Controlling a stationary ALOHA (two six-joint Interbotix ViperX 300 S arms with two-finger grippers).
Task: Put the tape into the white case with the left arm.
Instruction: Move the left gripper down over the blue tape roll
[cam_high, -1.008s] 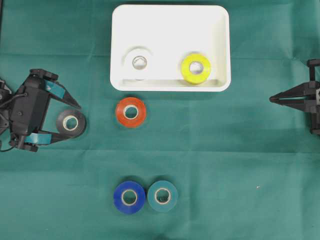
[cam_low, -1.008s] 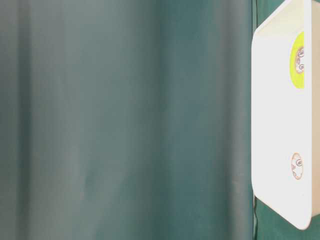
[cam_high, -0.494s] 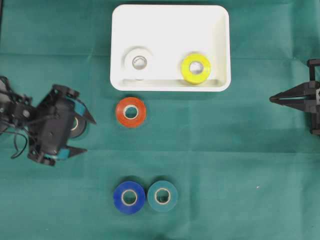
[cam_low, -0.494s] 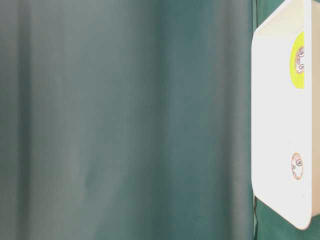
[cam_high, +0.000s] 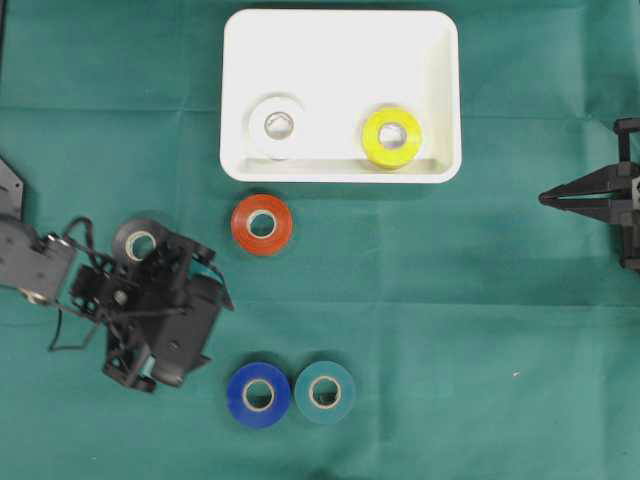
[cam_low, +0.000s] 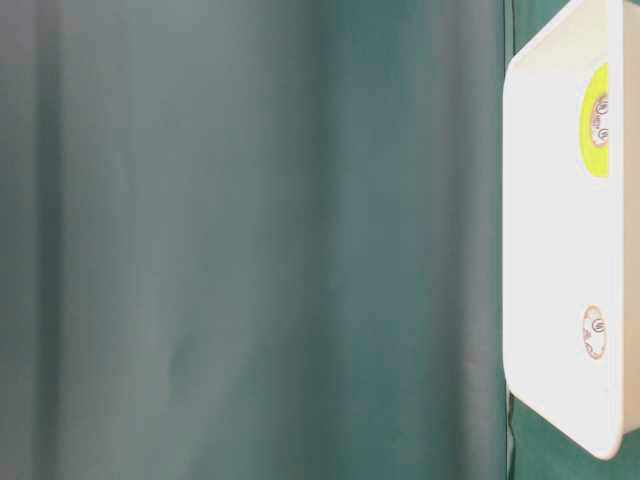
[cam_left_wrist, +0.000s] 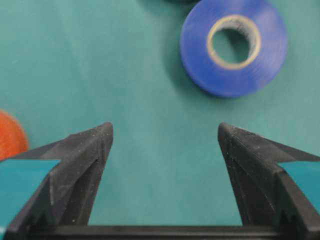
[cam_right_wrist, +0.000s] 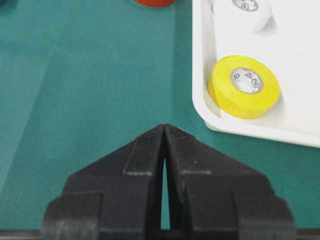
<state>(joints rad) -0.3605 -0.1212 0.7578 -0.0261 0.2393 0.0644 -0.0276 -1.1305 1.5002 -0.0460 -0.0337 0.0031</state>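
Observation:
The white case (cam_high: 340, 60) sits at the top middle and holds a white tape roll (cam_high: 272, 125) and a yellow one (cam_high: 392, 137). On the green cloth lie an orange roll (cam_high: 262, 224), a dark grey roll (cam_high: 138, 240), a blue roll (cam_high: 258, 394) and a teal roll (cam_high: 325, 391). My left gripper (cam_high: 200, 335) hangs tilted between the grey and blue rolls. It is open, with only cloth between its fingers (cam_left_wrist: 165, 127). The blue roll (cam_left_wrist: 234, 46) lies ahead of it to the right, and the orange roll (cam_left_wrist: 9, 135) shows at the left edge.
My right gripper (cam_high: 545, 198) rests shut at the right edge, pointing left, with the case's corner and the yellow roll (cam_right_wrist: 243, 86) ahead of it. The table-level view shows mostly a green curtain and the case's side (cam_low: 550, 250).
The left gripper has left the dark grey roll and swung down and right toward the blue roll, staying open. The grey roll stays on the cloth. The right arm is unchanged.

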